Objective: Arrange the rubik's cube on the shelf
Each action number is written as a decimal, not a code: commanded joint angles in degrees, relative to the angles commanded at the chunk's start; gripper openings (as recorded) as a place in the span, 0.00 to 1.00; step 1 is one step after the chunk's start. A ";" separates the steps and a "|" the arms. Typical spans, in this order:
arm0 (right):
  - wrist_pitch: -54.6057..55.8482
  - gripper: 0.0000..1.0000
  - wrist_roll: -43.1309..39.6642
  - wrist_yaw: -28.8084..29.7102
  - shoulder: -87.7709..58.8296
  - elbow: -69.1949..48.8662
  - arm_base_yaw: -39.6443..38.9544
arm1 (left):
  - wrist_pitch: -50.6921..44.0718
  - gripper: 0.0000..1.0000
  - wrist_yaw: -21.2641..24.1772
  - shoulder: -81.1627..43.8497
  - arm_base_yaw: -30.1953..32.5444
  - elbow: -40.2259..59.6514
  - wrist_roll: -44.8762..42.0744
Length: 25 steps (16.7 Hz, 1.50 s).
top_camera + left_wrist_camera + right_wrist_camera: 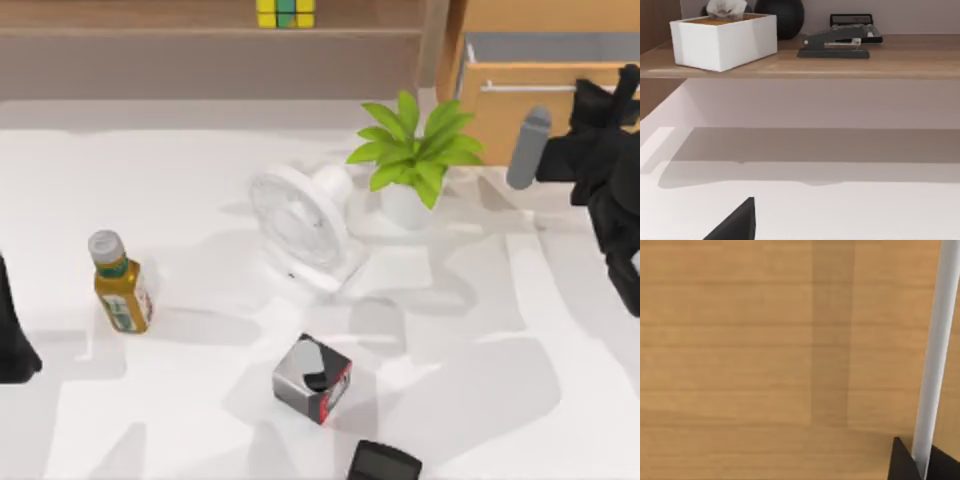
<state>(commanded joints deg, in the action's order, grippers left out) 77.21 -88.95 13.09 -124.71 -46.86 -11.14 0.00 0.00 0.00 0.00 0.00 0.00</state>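
At the far left edge of the counter [200, 420] you see the left arm [12, 340] parked, its tool out of the top view; I cannot tell from its wrist view whether that tool [735, 222] is open or closed. That view looks along the shelf [840, 62] at a white tissue box [722, 40], a dark round object [780, 17] and a dark stapler [837, 44].

Moving right, a yellow bottle [120, 285] with a grey cap stands on the counter. Beyond it, at the far side, the rubik's cube [285, 13] sits on the shelf [150, 30], yellow and green squares showing.

Near the middle you find a white fan [300, 230], and nearer than it a grey, black and red box [312, 378], with a dark object [384, 463] at the near edge. Right of the fan stands a potted green plant [415, 160].

At the far right, the right arm [600, 150] is by the wooden drawer cabinet [520, 110]. Its tool [917, 462] is right at the thin metal bar handle [932, 355], one finger on each side, but I cannot tell whether it grips the bar.
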 joint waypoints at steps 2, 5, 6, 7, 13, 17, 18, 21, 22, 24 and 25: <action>0.00 0.00 0.00 0.00 0.00 0.00 0.00 | 0.00 1.00 0.00 0.00 0.00 0.00 0.00; -0.04 0.00 -0.05 0.36 0.01 -0.51 0.18 | 0.00 1.00 0.00 0.00 0.00 0.00 0.00; -0.32 0.00 -0.28 0.65 -0.28 -1.56 0.61 | 0.00 1.00 0.00 0.00 0.00 0.00 0.00; -0.84 0.00 -0.54 0.97 -0.73 -2.86 1.12 | 0.00 1.00 0.00 0.00 0.00 0.00 0.00; -6.09 0.00 -1.16 1.02 -4.90 -11.88 3.14 | 0.00 1.00 0.00 0.00 0.00 0.00 0.00; -8.61 0.00 -0.38 -1.09 -6.91 -15.79 2.20 | 0.00 1.00 0.00 0.00 0.00 0.00 0.00; -8.98 0.00 -0.15 -1.49 -7.07 -16.18 1.96 | 0.00 1.00 0.00 0.00 0.00 0.00 0.00; -9.27 0.00 0.04 -1.76 -7.15 -16.38 1.81 | 0.00 1.00 0.00 0.00 0.00 0.00 0.00; -9.27 0.00 0.04 -1.76 -7.15 -16.38 1.81 | 0.00 1.00 0.00 0.00 0.00 0.00 0.00; -9.27 0.08 0.04 -1.76 -7.15 -16.38 1.81 | 0.00 1.00 0.00 0.00 0.00 0.00 0.00; -9.27 0.15 0.04 -1.76 -7.15 -16.38 1.81 | 0.00 1.00 0.00 0.00 0.00 0.00 0.00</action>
<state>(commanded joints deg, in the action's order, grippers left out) 67.94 -88.90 11.32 -131.86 -63.24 -9.33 0.00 0.00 0.00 0.00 0.00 0.00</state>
